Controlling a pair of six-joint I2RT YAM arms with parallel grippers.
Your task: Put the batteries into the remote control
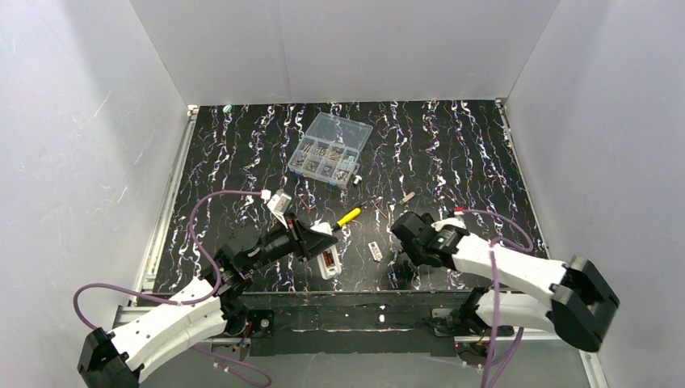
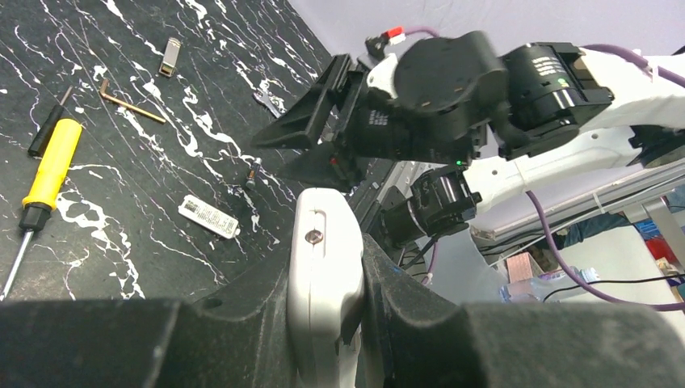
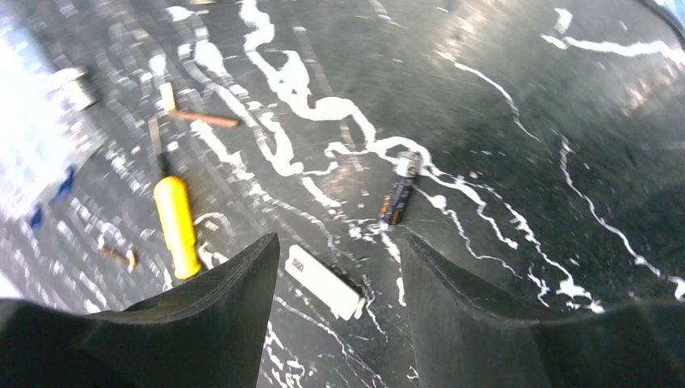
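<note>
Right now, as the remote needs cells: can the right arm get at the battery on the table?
Probably yes. The right gripper is open, and the battery lies bare just beyond its fingertips; a small white strip lies nearer, apart from it.

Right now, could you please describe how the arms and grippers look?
The left arm and right arm have white shells with black joints. A purple cable runs along each. The left gripper and right gripper are black, with wedge-shaped fingers. A red-and-white plug caps the right cable.

Remote control [image 2: 325, 267] lower end cut off at frame edge; compartment box [image 1: 339, 128] contents too small.
</note>
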